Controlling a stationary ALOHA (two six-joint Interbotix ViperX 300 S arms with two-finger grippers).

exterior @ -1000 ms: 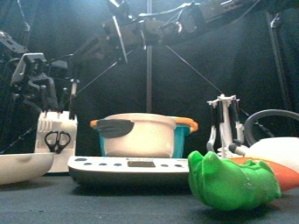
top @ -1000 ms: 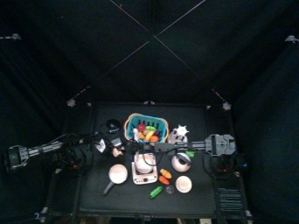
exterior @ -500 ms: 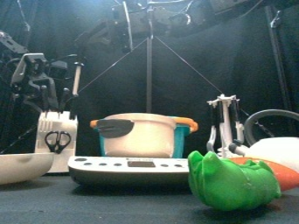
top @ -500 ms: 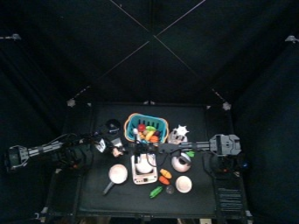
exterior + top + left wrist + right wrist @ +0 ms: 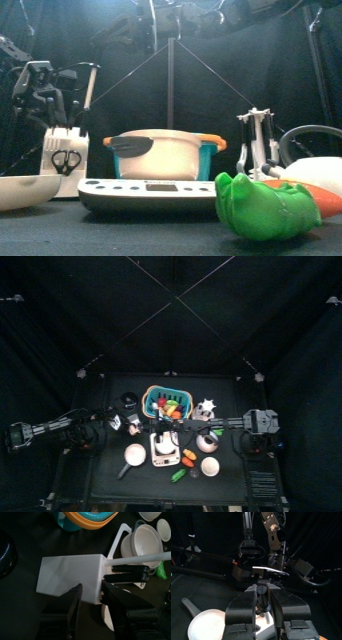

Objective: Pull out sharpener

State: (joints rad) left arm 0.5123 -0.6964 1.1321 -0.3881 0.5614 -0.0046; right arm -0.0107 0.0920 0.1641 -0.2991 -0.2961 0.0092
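Note:
A white knife block (image 5: 60, 148) stands at the table's left, and it also shows in the top view (image 5: 131, 427). Black handles (image 5: 127, 576) stick out of its top. A long pale rod with a dark end (image 5: 86, 95) rises from the block. It also shows in the left wrist view (image 5: 140, 559). I cannot tell for sure that it is the sharpener. My left gripper (image 5: 43, 100) hangs just above the block, left of the rod, jaws slightly apart and empty (image 5: 92, 594). My right gripper (image 5: 257, 150) hangs behind the pot, jaws partly shut.
A white pot sits on a scale (image 5: 147, 190) in the middle. A white bowl (image 5: 24, 190) is at the front left and a green toy (image 5: 267, 205) at the front right. A basket of toys (image 5: 167, 402) is at the back.
Almost nothing has moved. The pale rod beside the left gripper shows more brightly than a second ago. The right arm has risen a little.

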